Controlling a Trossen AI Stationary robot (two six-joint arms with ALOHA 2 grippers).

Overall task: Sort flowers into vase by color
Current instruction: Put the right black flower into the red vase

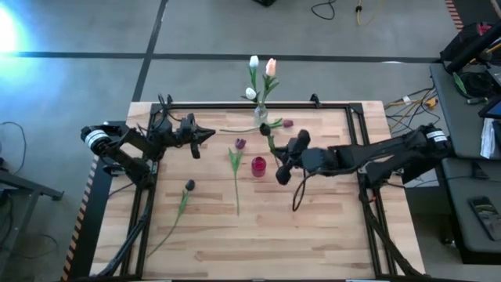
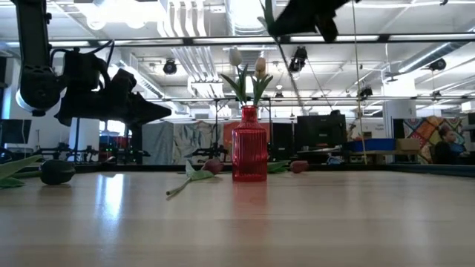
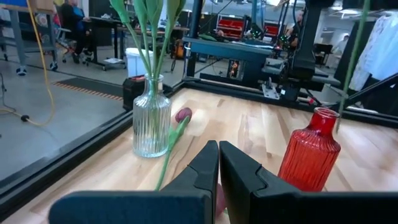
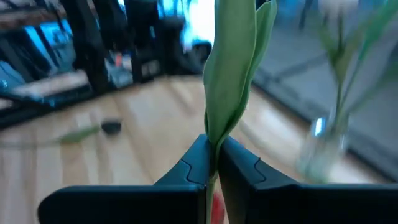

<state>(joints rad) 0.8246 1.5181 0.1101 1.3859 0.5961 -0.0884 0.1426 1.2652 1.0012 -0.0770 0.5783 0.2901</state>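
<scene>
Both fingers of the right hand [image 4: 212,163] pinch a tulip's green stem [image 4: 231,74] (left hand [image 3: 218,165] closed, empty).

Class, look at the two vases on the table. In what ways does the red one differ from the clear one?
The red vase is coloured glass; the clear vase is see-through. The clear vase already holds pale tulips; the red vase holds none. The clear vase stands near the table's far edge, the red vase nearer its middle. Both are ribbed, narrow-necked and upright.

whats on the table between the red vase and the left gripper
In the high view, one dark tulip lies between the red vase and the left gripper, its stem running toward the near edge; otherwise bare wood.
</scene>
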